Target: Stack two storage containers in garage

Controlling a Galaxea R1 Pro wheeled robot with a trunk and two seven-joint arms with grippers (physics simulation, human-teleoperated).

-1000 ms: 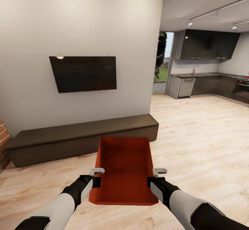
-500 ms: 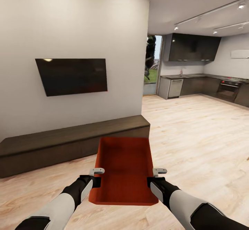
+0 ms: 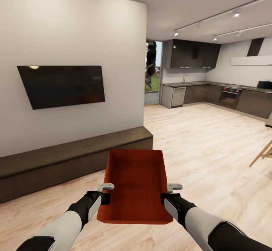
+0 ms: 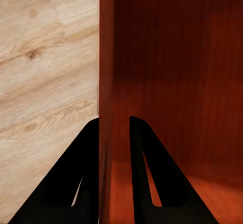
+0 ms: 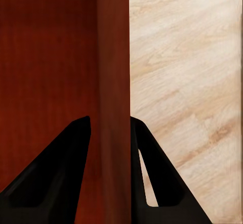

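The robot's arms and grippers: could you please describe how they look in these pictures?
Both arms have glossy white forearm shells, black at the wrists and again near the elbows. The left gripper and right gripper are black with small light-grey brackets on top. In the wrist views the fingers are matte black tapering wedges with narrow triangular cut-outs. No cables or markings show.

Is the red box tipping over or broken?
No. The orange-red ribbed open-top bin looks whole and roughly level, empty inside. The left gripper and right gripper each pinch one side wall. Nothing stands out.
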